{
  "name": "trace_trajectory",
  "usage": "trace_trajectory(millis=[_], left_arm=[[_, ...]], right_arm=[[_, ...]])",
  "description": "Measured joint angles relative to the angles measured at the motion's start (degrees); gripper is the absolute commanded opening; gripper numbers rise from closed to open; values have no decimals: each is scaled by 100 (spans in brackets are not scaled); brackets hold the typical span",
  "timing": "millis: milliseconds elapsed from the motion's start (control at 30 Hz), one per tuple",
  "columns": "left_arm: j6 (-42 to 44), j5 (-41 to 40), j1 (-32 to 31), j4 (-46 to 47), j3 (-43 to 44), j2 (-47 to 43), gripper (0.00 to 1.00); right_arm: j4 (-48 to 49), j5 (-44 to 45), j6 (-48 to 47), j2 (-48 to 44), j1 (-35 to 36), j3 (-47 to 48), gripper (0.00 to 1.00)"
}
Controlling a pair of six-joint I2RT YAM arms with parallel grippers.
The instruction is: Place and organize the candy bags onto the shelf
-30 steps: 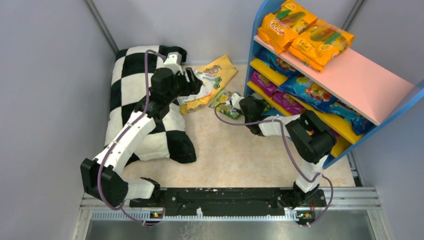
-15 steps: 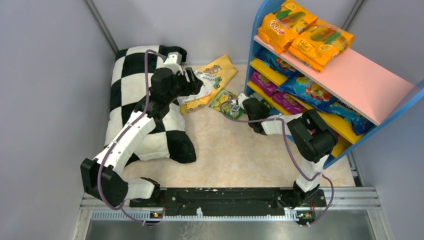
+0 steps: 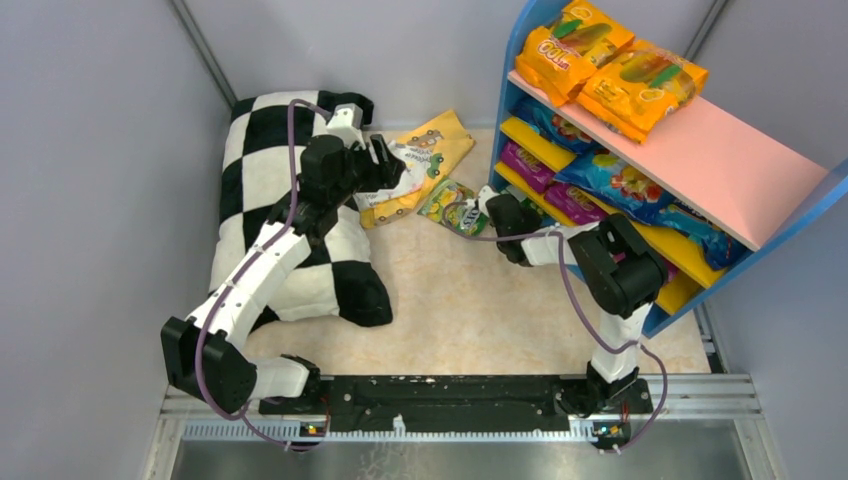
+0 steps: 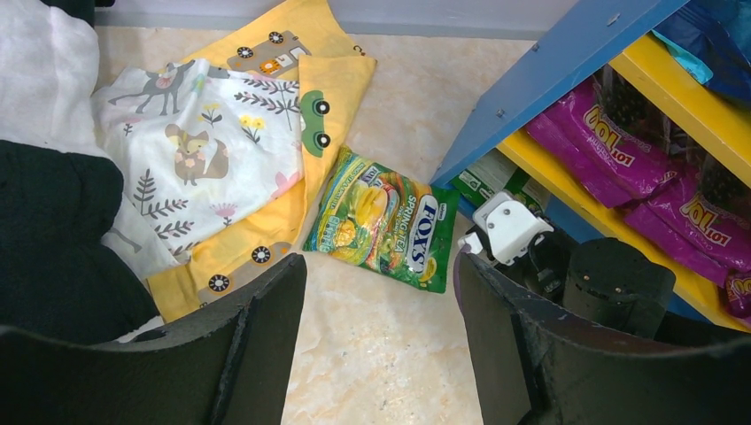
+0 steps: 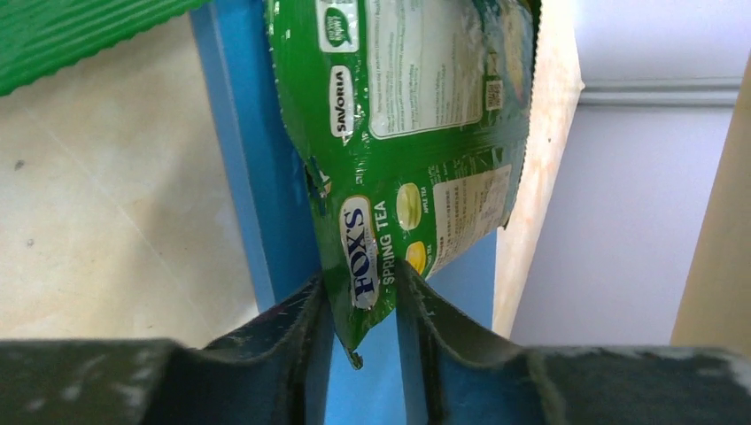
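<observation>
Right claw [image 5: 361, 305] is part open around a corner of a green bag [image 5: 407, 115], a Fox's Spring Tea one. In the right wrist view both fingers are close to the plastic. From overhead, another green bag sits just right of frame centre, low on the counter [image 3: 470, 310], right by the blue post at the left end of the shelf [image 3: 720, 150]. In the left wrist view most of it looks to be lying flat, but the bag at the right claw is mostly hidden behind the blue post. The flat bag's far corner is just beside a yellow cloth [image 3: 435, 145] printed with cars and animals. Left claw [image 4: 379, 276] is spread wide with nothing in it. It hangs over the edge of the checkered pillow [image 3: 270, 170] toward the upper left, where the cloth meets it. On the shelf at upper right, two orange bags [image 3: 610, 65] lie side by side at the far end of the pink top board. Blue bags [image 3: 625, 185] are on the yellow board under that, and purple bags [image 4: 620, 133] are one board lower.
</observation>
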Motion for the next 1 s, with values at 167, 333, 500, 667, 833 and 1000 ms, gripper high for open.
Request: trace_trajectory(millis=[167,333,500,667,833,1000], left_arm=[[2,-2,0,0,0,0,71],[2,-2,4,0,0,0,72],[4,0,13,2,0,0,75],[9,9,17,2,0,0,85],[4,46,26,9,-2,0,88],[4,63,31,11,-2,0,88]], right_arm=[[-374,356,363,-101,258,225,62],[-1554,538,1569,-409,848,487,72],[-2577,-140,3683,-999,1001,697,72],[-2568,-1152,5377,-1281,988,815,73],[-2555,-1775,6577,-872,918,1224,73],[-2223,-2159,7595,-511,756,1244,68]])
